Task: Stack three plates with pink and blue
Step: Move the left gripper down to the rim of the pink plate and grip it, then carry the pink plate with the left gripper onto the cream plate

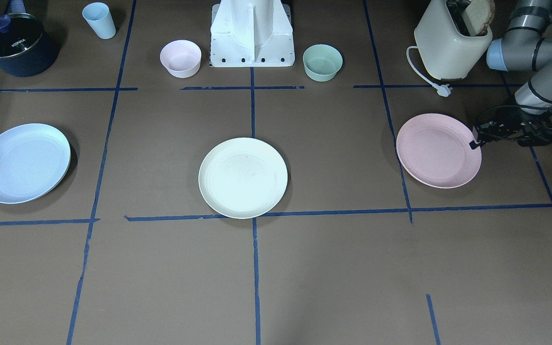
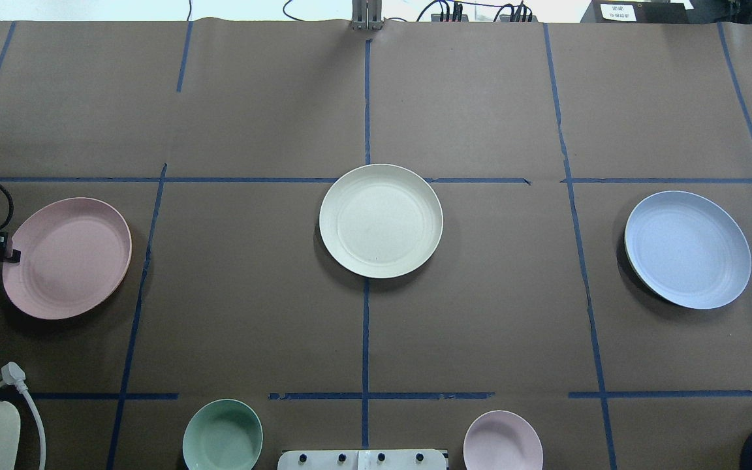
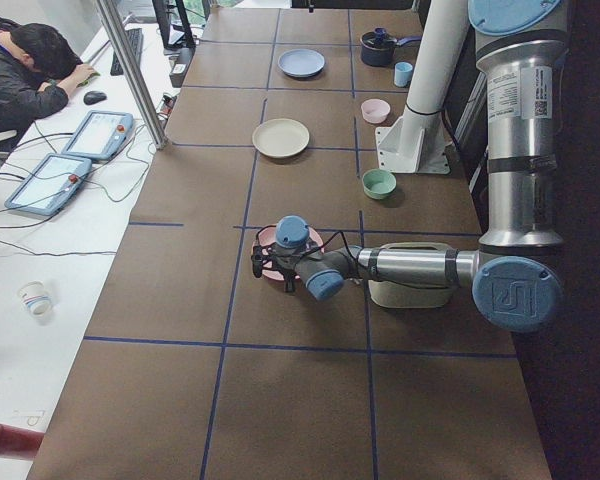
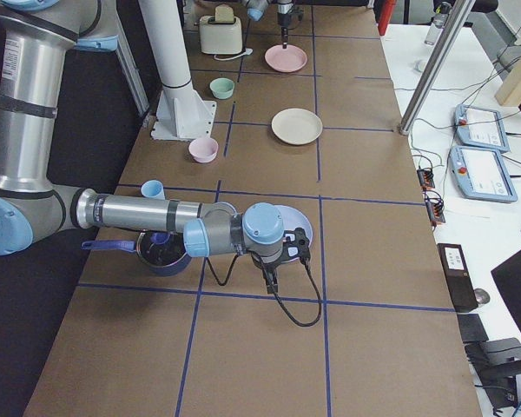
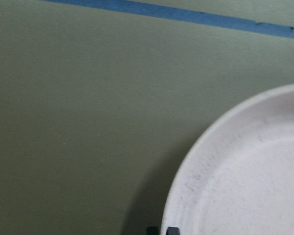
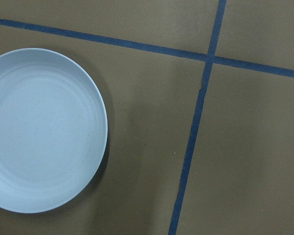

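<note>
The pink plate (image 1: 438, 150) lies at the robot's left end of the table. My left gripper (image 1: 475, 142) is at its outer rim. In the left wrist view the two fingertips (image 5: 172, 229) stand close together astride the rim of the pink plate (image 5: 245, 181), shut on it. The cream-white plate (image 1: 242, 177) lies in the middle. The blue plate (image 1: 22, 163) lies at the robot's right end and also shows in the right wrist view (image 6: 39, 129). My right gripper (image 4: 272, 280) hangs beside the blue plate, seen only from the side; it is open.
A cream toaster (image 1: 451, 40) with bread and a loose plug (image 1: 443, 90) stand behind the pink plate. A small pink bowl (image 1: 180, 58) and a green bowl (image 1: 322, 62) flank the robot base (image 1: 252, 38). A pale blue cup (image 1: 99, 20) and a dark pot (image 1: 15, 45) stand behind the blue plate.
</note>
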Motion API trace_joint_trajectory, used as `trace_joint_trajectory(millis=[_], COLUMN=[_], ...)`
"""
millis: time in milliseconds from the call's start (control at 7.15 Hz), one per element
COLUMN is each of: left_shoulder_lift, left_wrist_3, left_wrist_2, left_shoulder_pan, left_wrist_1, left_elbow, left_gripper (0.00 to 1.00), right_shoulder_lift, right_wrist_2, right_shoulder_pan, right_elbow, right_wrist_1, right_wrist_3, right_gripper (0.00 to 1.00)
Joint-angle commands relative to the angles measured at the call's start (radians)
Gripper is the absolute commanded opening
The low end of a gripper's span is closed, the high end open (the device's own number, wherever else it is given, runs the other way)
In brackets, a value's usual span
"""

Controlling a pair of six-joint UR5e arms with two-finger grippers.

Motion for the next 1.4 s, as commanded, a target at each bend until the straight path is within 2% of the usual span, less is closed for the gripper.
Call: trace_joint_trajectory(millis=[0, 280, 559, 839, 978, 1118, 1258], left_shoulder_lift=[-0.099, -0.345, -0.596, -0.677, -0.714, -0.718, -0.712], left_wrist_3=[-0.219, -0.430, -0.515, -0.526, -0.526, -0.524, -0.492], left_wrist_2=[-0.035, 0.009, 0.218, 0.338, 0.356, 0.357, 0.360], left_shoulder_pan=[0.001, 0.082, 0.284, 0.383, 0.398, 0.400, 0.400], left_wrist_1=[0.011, 0.128, 0.396, 0.416, 0.416, 0.415, 0.413], left_elbow=[-0.084, -0.089, -0.077, -0.021, 0.036, 0.049, 0.046], left_gripper=[0.00, 0.00, 0.00, 0.00, 0.00, 0.14, 0.99], right_shoulder_lift=[0.000, -0.005, -0.005, -0.005, -0.005, -0.005, -0.005], right_wrist_2=[0.000, 0.000, 0.002, 0.002, 0.002, 0.002, 0.002], right_shoulder_pan=[0.000, 0.000, 0.000, 0.000, 0.000, -0.002, -0.002], right_elbow=[0.000, 0.000, 0.000, 0.000, 0.000, 0.000, 0.000], right_wrist_1=[0.001, 0.001, 0.002, 0.002, 0.002, 0.001, 0.002], right_wrist_3=[-0.003, -0.004, -0.004, -0.004, -0.006, -0.004, -0.004], right_gripper=[1.00, 1.00, 1.00, 1.00, 1.00, 1.00, 1.00])
